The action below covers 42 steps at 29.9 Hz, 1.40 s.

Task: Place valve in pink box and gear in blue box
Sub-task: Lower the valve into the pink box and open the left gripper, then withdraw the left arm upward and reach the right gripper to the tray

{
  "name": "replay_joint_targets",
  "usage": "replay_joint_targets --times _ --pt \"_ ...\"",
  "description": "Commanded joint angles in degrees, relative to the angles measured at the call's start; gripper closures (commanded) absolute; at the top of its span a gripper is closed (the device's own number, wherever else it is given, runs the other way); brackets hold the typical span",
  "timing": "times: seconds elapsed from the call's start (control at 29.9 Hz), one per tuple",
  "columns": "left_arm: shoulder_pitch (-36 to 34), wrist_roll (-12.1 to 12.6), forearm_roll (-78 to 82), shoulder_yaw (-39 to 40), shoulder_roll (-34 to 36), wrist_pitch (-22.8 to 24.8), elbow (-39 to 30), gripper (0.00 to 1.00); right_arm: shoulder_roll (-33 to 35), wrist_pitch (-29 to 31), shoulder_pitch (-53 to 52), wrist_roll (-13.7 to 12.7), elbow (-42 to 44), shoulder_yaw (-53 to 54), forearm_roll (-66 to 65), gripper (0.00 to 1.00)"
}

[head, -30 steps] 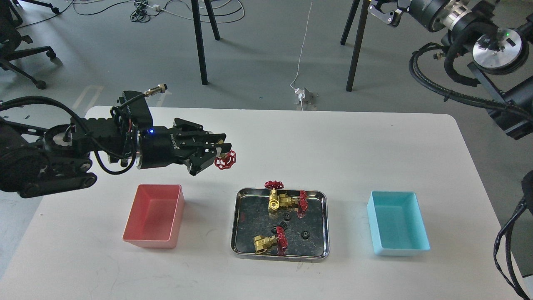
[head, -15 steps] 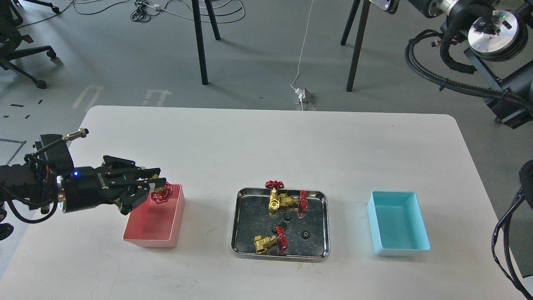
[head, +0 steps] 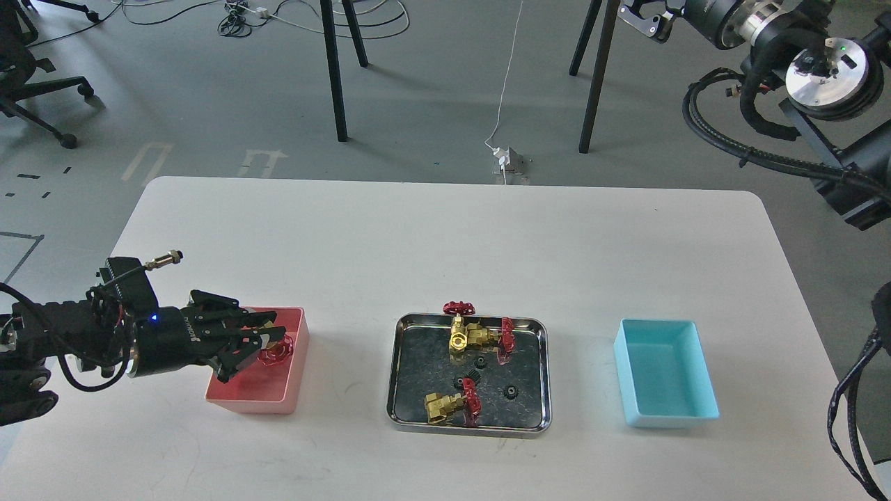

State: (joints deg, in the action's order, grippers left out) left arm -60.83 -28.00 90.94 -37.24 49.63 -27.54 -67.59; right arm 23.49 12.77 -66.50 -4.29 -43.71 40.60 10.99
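My left gripper (head: 273, 342) comes in from the left and is shut on a brass valve with a red handwheel (head: 277, 352), held low inside the salmon-pink box (head: 250, 406). Three more valves lie in the steel tray (head: 470, 426): two together at the back (head: 468, 337) and one at the front (head: 445, 406). Three small black gears (head: 479, 362) (head: 470, 380) (head: 510, 393) lie between them. The light blue box (head: 668, 417) stands empty to the right of the tray. My right gripper (head: 639, 15) is high at the top right, partly cut off by the view's edge.
The white table (head: 445, 243) carries the pink box, tray and blue box in a row near its front. The right arm's cables and joints (head: 821, 69) hang beyond the table's back right corner. Stand legs (head: 334, 69) are on the floor behind.
My left gripper has carried the valve from above the table's middle left, leftward and down, into the pink box. The right arm has shifted slightly at the top right.
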Motion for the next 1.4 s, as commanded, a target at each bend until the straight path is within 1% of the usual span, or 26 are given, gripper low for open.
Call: replay_joint_targets --times 0.0,0.13,0.37,0.4,0.47,0.53,0.57,0.64,0.67,0.74,0.8,0.87,0.94,1.0,1.07,1.14,1.17,1.24,1.3,1.37 --pt "0.98 0.00 0.03 -0.03 -1.28 0.03 2.37 0.86 0.15 -0.02 0.49 0.07 -0.06 0.00 0.00 0.00" --pt "2.03 0.00 -0.06 -0.03 -2.25 0.03 3.69 0.85 0.15 -0.02 0.84 0.16 -0.06 0.18 0.00 0.00" --pt "3.35 0.00 -0.06 -0.03 -3.48 -0.06 5.80 0.77 0.15 0.06 1.20 0.16 -0.06 0.35 0.09 0.00" --pt "3.53 0.00 -0.06 -0.03 -3.57 0.03 5.98 0.74 0.15 0.06 1.20 0.16 -0.06 0.35 0.00 0.00" --pt "3.53 0.00 -0.15 0.23 -3.75 -0.15 5.89 0.65 0.23 0.06 1.20 0.25 -0.06 0.35 0.09 0.00" --pt "3.70 0.00 -0.23 1.98 -3.66 -0.46 5.63 0.53 0.24 0.24 1.37 -0.62 -0.06 0.26 0.09 0.00" --pt "3.79 0.00 -0.50 3.65 -3.49 -0.46 5.45 0.46 0.32 0.68 1.81 -1.33 -0.23 0.26 0.26 0.00" --pt "4.66 0.00 -1.90 5.50 -3.48 -0.46 5.45 0.34 0.85 2.17 2.34 -4.39 -0.32 0.26 0.18 0.00" --pt "5.28 0.00 -2.43 5.94 -3.48 -0.46 5.45 0.31 1.20 2.43 2.34 -5.19 -0.15 0.18 0.00 0.00" --pt "5.72 0.00 -3.13 7.08 -3.31 -0.46 4.93 0.28 1.38 2.35 2.34 -5.46 0.03 -0.43 -0.26 0.00" --pt "5.73 0.00 -3.31 9.01 -2.43 -0.46 3.70 0.28 1.47 2.79 2.34 -5.46 -0.32 -1.05 -0.79 0.00" --pt "5.73 0.00 -4.53 13.22 -0.07 -0.46 2.21 0.28 1.90 3.49 1.73 -5.46 -1.28 -2.80 -3.50 0.00" --pt "5.73 0.00 -7.95 18.75 2.66 -0.46 -0.60 0.27 3.04 5.41 0.76 -5.38 -3.56 -6.39 -11.99 0.00" --pt "5.73 0.00 -13.65 24.64 4.50 -0.06 -4.72 0.27 4.18 8.66 -2.13 -5.29 -7.07 -11.13 -25.50 0.00" --pt "5.73 0.00 -20.85 30.88 5.74 1.95 -9.29 0.27 5.24 11.83 -4.86 -4.68 -11.73 -16.24 -39.40 0.00" --pt "5.64 0.00 -29.46 37.64 6.01 5.72 -12.73 0.26 7.34 15.23 -6.88 -3.01 -16.82 -20.98 -49.26 0.00" --pt "5.64 0.00 -34.63 41.33 5.49 8.35 -13.79 0.26 8.92 15.23 -8.19 -1.87 -19.63 -23.79 -53.48 0.00" --pt "5.73 0.00 -45.61 48.36 3.74 14.32 -14.94 0.25 10.43 15.23 -11.97 -0.72 -24.55 -29.76 -60.61 0.00" --pt "5.73 0.00 -57.73 54.78 0.32 20.74 -14.85 0.25 10.43 15.23 -15.13 -0.63 -28.86 -35.56 -67.02 0.00" --pt "5.99 0.00 -73.80 61.29 -3.64 27.24 -13.98 0.25 10.34 15.23 -17.08 -0.63 -33.52 -41.11 -72.74 0.00"
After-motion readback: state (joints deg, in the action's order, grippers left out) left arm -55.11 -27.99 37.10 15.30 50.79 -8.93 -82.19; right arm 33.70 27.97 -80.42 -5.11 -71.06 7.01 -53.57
